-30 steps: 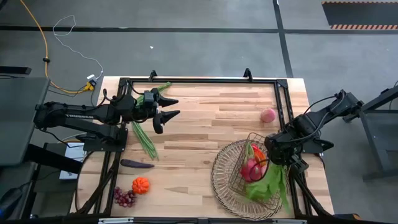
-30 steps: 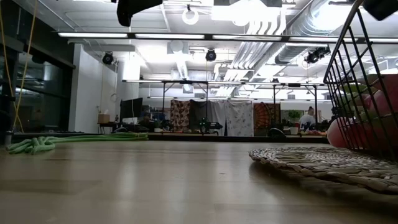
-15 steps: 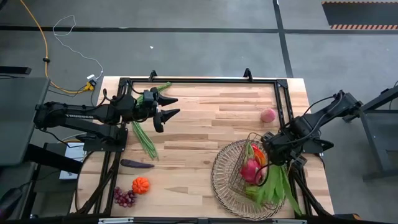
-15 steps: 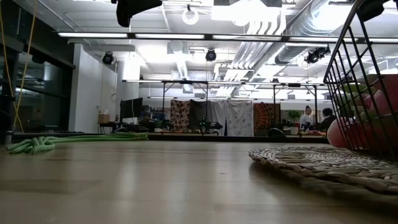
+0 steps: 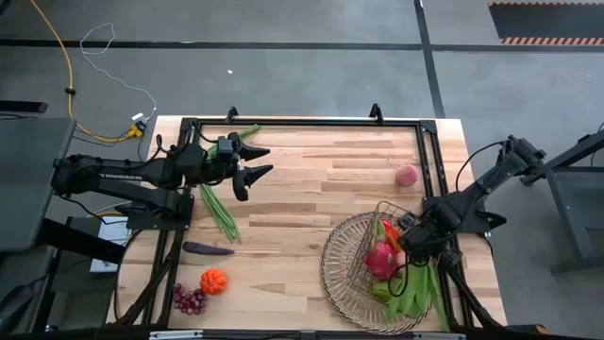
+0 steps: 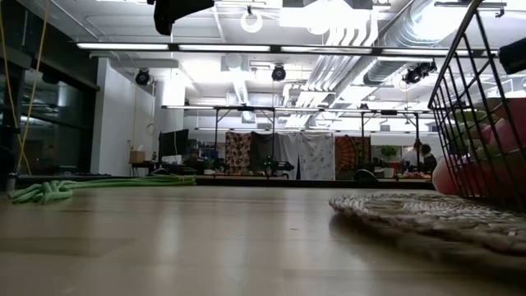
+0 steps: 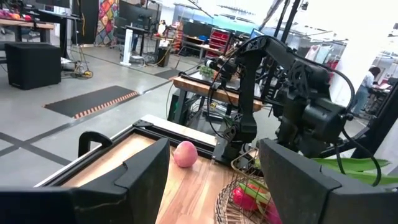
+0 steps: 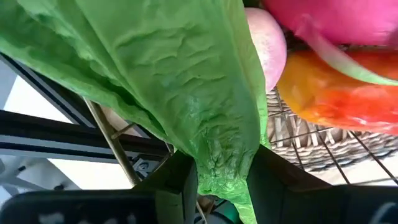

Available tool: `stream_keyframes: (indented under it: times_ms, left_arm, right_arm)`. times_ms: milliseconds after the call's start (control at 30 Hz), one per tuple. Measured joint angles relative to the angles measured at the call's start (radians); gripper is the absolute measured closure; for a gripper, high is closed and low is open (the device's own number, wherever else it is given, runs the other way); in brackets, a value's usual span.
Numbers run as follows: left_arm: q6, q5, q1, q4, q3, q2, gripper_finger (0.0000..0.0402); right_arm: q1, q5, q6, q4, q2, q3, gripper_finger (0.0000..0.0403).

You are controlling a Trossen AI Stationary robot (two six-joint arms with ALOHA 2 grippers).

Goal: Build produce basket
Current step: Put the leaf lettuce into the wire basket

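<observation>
The right gripper (image 5: 418, 247) is pinching a green leafy vegetable (image 8: 186, 93), probably lettuce, at the basket (image 5: 340, 279)'s three o'clock rim. A pink dragon fruit (image 5: 382, 257) is lying inside. The left gripper (image 5: 257, 162) is hovering spread at the table (image 5: 311, 189)'s ten o'clock, above green beans (image 5: 219, 210).

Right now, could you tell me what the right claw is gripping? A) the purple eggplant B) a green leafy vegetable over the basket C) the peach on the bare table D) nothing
B: in the right wrist view the right claw pinches the green leafy vegetable, and the high view puts it over the basket.
</observation>
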Motion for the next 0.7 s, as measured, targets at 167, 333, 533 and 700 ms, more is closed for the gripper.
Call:
stream_keyframes:
  times_ms: [167,333,533,700]
  left_arm:
    - [-0.007,0.000,0.000,0.000,0.000,0.000,0.0163]
    - [-0.007,0.000,0.000,0.000,0.000,0.000,0.0163]
    - [-0.007,0.001,0.000,0.000,0.000,0.000,0.0163]
    - [-0.007,0.001,0.000,0.000,0.000,0.000,0.0163]
  right_arm:
    - [0.012,0.026,0.050,0.007,-0.001,-0.010,0.0294]
    - [0.012,0.028,0.084,0.007,-0.001,-0.010,0.0262]
    - [0.012,0.029,0.104,0.012,-0.001,-0.010,0.0232]
    - [0.012,0.018,0.096,0.011,-0.001,-0.011,0.0218]
